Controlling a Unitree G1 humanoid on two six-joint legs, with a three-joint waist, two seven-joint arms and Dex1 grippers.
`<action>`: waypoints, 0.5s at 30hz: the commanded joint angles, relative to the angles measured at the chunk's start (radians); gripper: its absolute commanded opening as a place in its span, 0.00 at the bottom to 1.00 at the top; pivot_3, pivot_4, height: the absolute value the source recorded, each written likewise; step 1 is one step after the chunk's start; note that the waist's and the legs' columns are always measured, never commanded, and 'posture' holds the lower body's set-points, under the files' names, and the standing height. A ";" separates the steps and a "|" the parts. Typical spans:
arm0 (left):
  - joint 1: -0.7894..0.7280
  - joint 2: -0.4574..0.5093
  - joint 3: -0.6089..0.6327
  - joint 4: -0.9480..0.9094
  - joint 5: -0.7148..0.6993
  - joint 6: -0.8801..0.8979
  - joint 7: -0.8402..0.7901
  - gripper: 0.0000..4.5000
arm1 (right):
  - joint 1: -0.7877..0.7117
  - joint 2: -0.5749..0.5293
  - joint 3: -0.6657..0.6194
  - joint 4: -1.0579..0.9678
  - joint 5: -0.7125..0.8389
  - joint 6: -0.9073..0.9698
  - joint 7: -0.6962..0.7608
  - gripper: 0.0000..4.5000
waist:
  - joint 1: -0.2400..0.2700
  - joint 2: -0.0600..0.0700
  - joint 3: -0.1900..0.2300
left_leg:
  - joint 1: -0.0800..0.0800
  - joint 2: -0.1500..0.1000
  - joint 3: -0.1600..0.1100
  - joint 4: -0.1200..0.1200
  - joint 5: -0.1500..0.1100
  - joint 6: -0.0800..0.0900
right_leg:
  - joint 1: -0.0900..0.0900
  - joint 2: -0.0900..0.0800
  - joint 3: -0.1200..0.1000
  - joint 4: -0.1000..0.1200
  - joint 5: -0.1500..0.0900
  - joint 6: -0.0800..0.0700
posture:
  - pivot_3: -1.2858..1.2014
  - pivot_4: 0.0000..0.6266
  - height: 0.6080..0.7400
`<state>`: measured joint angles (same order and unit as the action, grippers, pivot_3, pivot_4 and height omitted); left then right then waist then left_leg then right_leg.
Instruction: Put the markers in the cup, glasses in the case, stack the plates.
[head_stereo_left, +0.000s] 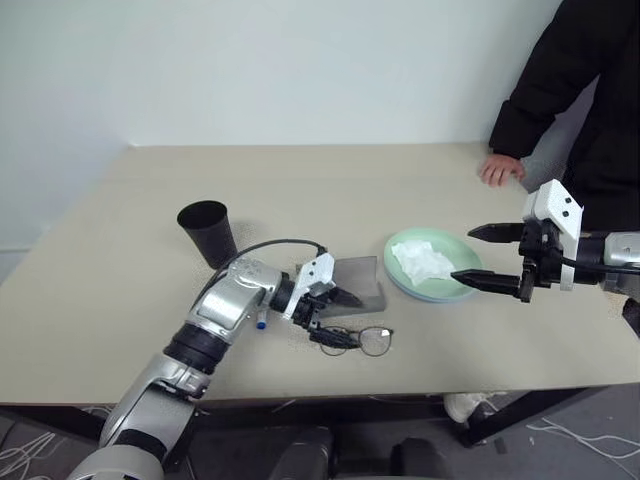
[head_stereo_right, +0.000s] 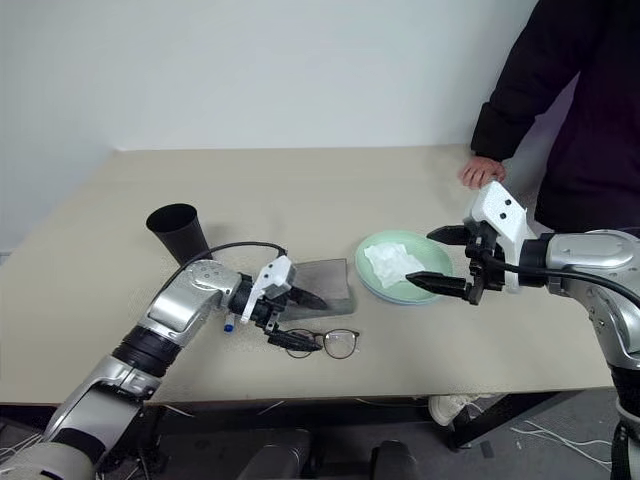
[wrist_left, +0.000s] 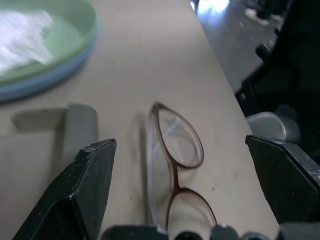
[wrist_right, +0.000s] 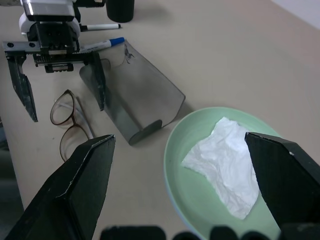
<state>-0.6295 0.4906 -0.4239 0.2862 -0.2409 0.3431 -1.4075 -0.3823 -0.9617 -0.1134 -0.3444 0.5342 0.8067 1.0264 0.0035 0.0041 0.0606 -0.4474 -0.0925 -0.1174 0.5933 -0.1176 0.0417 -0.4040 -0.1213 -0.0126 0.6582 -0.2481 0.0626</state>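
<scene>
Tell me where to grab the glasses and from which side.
Grip the glasses at the bridge between the lenses, coming from above. They lie flat on the table near its front edge, and the open left end effector already straddles them.

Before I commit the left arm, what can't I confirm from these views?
- Blue plate: a rim under the green plate; the rest is covered.
- Markers: in the head views the left arm hides most of them.
- Case: open or closed cannot be told.
- Cup: its inside is unseen.

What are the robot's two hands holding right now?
Nothing. The left hand hangs open over the glasses, and the right hand is open beside the green plate.
</scene>
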 joint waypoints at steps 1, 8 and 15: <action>-0.042 -0.009 0.002 0.023 0.025 -0.039 -0.031 0.98 | -0.009 -0.010 -0.042 -0.036 0.020 -0.002 -0.020 1.00 | 0.001 0.000 0.000 | 0.000 0.000 0.000 0.000 0.000 0.000 | 0.000 0.000 0.000 0.000 0.000 0.000 | 0.52 0.00 0.90; -0.062 -0.025 -0.002 0.085 0.067 -0.079 -0.071 0.98 | 0.014 -0.011 -0.049 -0.050 0.028 -0.003 -0.050 1.00 | 0.002 0.000 0.000 | 0.000 0.000 0.000 0.001 0.000 0.001 | 0.001 -0.001 -0.001 0.000 0.000 0.000 | 0.52 0.00 0.90; -0.058 -0.043 0.000 0.102 0.084 -0.088 -0.094 0.98 | 0.021 -0.007 -0.044 -0.057 0.035 -0.006 -0.065 1.00 | 0.001 0.000 0.000 | 0.000 0.000 0.000 0.002 -0.001 0.001 | 0.002 -0.001 -0.001 0.000 0.000 0.000 | 0.52 0.00 0.90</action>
<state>-0.6597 0.4524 -0.4266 0.3959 -0.1610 0.2698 -1.4873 -0.3478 -0.9617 -0.1236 -0.3703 0.5562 0.8103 0.9689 0.0045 0.0039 0.0607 -0.4473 -0.0927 -0.1178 0.5949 -0.1182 0.0427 -0.4021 -0.1220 -0.0135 0.6580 -0.2481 0.0629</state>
